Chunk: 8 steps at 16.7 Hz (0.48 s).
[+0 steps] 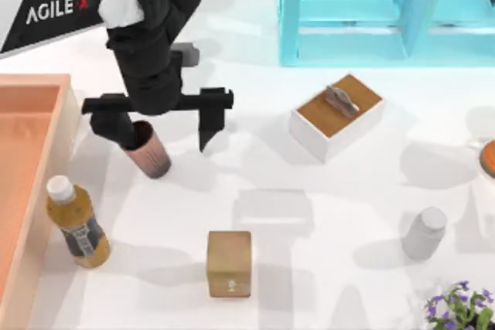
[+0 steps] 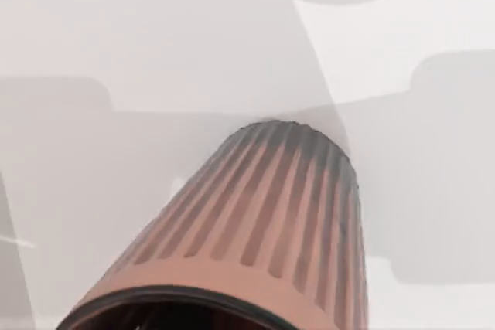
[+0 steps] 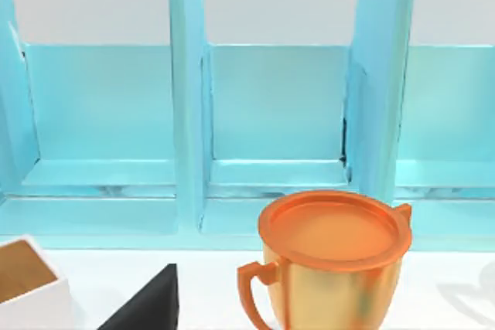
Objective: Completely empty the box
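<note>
The box (image 1: 68, 125) is the big salmon-orange bin with pale thick walls at the table's left edge; the part of its floor that I see is bare. My left gripper (image 1: 164, 143) hangs open just to the right of it, jaws spread wide over a ribbed brown cup (image 1: 149, 152) that stands on the table close to the left finger. In the left wrist view the ribbed brown cup (image 2: 263, 222) is right beneath the camera. A tea bottle (image 1: 77, 223) with a white cap stands on the table against the box's outer wall. A black tip of my right gripper (image 3: 147, 303) pokes in at the right wrist view's lower edge.
A brown cube (image 1: 229, 263) sits front centre. A white box with a brown top and grey handle (image 1: 336, 116) lies right of centre, a small white bottle (image 1: 424, 233) further right. An orange-lidded mug (image 3: 329, 268) stands before the turquoise shelf (image 1: 363, 5). Flowers (image 1: 460, 307) fill the front right corner.
</note>
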Each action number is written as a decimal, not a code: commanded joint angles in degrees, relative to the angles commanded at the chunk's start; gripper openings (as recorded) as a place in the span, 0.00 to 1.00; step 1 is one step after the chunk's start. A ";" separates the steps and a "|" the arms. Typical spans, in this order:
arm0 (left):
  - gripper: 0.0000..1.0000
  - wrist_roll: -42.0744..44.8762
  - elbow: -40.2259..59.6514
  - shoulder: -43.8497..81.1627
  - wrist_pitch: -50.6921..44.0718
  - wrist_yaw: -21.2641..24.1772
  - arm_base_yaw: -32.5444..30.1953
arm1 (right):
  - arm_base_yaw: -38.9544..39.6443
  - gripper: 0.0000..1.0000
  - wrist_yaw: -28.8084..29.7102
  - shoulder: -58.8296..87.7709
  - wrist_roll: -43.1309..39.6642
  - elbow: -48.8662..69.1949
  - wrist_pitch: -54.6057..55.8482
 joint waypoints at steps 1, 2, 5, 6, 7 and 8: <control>1.00 0.00 0.00 0.00 0.00 0.00 0.00 | 0.00 1.00 0.00 0.00 0.00 0.00 0.00; 1.00 0.00 0.00 0.00 0.00 0.00 0.00 | 0.00 1.00 0.00 0.00 0.00 0.00 0.00; 1.00 0.00 0.00 0.00 0.00 0.00 0.00 | 0.00 1.00 0.00 0.00 0.00 0.00 0.00; 1.00 -0.01 0.02 -0.02 -0.01 0.01 -0.05 | 0.00 1.00 0.00 0.00 0.00 0.00 0.00; 1.00 0.01 0.19 0.00 -0.16 0.06 -0.12 | 0.00 1.00 0.00 0.00 0.00 0.00 0.00; 1.00 0.05 0.96 0.11 -0.87 0.14 -0.27 | 0.00 1.00 0.00 0.00 0.00 0.00 0.00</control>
